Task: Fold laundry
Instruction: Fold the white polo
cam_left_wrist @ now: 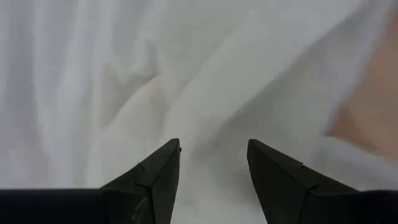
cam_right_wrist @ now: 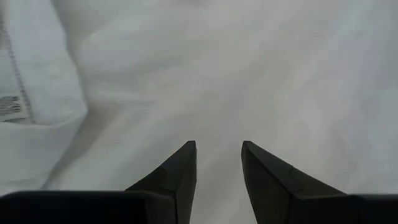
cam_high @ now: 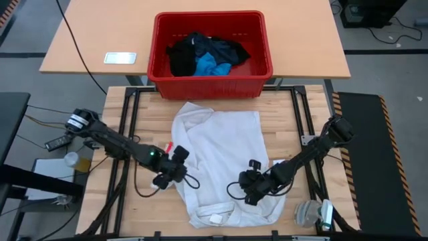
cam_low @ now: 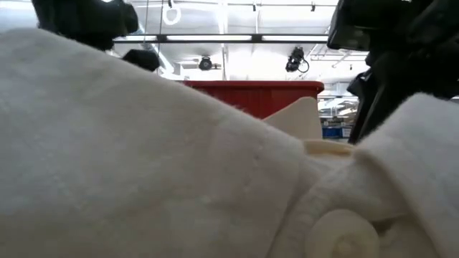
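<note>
from the high view i have the white shirt [cam_high: 224, 161] spread on the wooden table [cam_high: 284, 114], collar end toward me, with the left gripper [cam_high: 175, 169] at its left edge and the right gripper [cam_high: 254, 184] on the cloth near the lower right. behind it the red crate [cam_high: 264, 50] holds the black garments [cam_high: 190, 53] and the small bright blue piece [cam_high: 212, 65] — not yet started. i judge the step as taking hold of the shirt's sides for a first fold.

the low view is almost filled by shirt fabric, the crate showing just beyond it, dark arm parts at the top corners.

in the left wrist view my fingers [cam_left_wrist: 158, 177] stand apart over white cloth with nothing between them; bare table shows to one side.

in the right wrist view the fingers [cam_right_wrist: 180, 174] are also parted, a narrower gap, empty, cloth below and a sewn label [cam_right_wrist: 9, 106] off to the side.

next i would need to go down and pinch an edge, not the middle, on both sides — the wrinkles near the left gripper could bunch up, and a roll of tape [cam_high: 307, 213] sits close to the right arm's path
</note>
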